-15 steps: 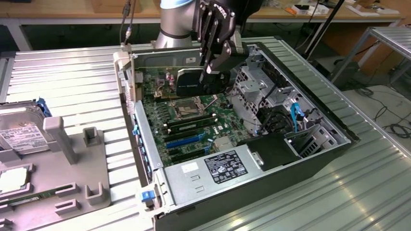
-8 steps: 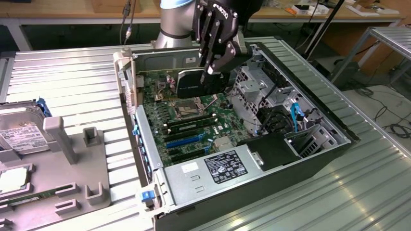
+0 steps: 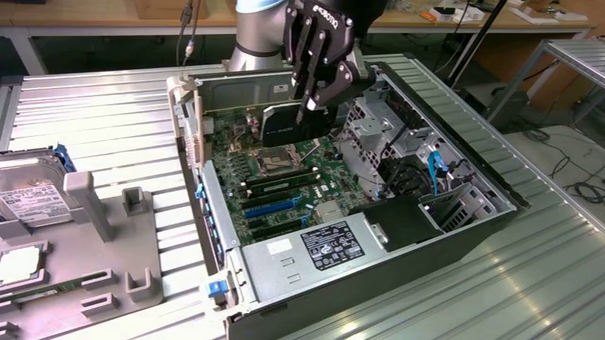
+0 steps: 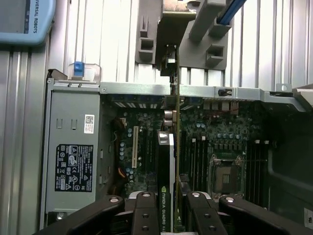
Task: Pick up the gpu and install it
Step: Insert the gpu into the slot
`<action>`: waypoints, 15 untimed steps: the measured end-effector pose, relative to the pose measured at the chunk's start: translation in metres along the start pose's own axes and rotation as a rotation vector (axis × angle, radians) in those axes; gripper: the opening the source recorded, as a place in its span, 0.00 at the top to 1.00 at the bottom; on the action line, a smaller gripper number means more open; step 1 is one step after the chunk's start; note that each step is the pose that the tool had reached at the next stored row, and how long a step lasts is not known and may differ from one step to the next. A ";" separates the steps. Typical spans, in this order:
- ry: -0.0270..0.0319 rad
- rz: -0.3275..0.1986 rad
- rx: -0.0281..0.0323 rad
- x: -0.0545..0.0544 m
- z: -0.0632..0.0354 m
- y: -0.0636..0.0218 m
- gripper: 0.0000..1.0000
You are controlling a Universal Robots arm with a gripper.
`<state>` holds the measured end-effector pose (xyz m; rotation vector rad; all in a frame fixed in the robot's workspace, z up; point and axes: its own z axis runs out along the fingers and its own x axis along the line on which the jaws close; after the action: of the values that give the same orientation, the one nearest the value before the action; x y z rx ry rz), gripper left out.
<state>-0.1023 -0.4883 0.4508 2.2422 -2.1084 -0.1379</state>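
1. You are facing a ribbed metal counter. An open computer case lies on its side across the counter's middle.
2. Inside the case the motherboard faces up, with its expansion slots lying side by side.
3. The gpu hangs on edge above the motherboard, directly beneath the jaws. Its long axis runs parallel to the slots, and its bracket end points toward the case's rear wall.
4. The jaws are clenched on the gpu's upper edge.

Ribbed metal table, open computer case, grey parts holder alongside
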 end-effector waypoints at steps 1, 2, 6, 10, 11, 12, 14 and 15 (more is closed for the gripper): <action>0.0011 -0.011 -0.0002 0.000 0.0000 0.0000 0.73; 0.0019 -0.019 -0.0004 0.000 0.0000 0.0000 0.73; 0.0055 -0.052 -0.0012 0.000 0.0000 0.0000 0.73; 0.0073 -0.069 -0.0016 0.000 0.0000 0.0000 0.73; 0.0073 -0.068 -0.0016 0.000 0.0000 0.0000 0.73; 0.0072 -0.069 -0.0016 0.000 0.0000 0.0000 0.73; 0.0072 -0.068 -0.0015 0.000 0.0000 -0.0002 0.73; 0.0073 -0.069 -0.0015 0.000 0.0000 -0.0007 0.73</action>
<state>-0.1016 -0.4883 0.4508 2.3114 -2.0280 -0.1344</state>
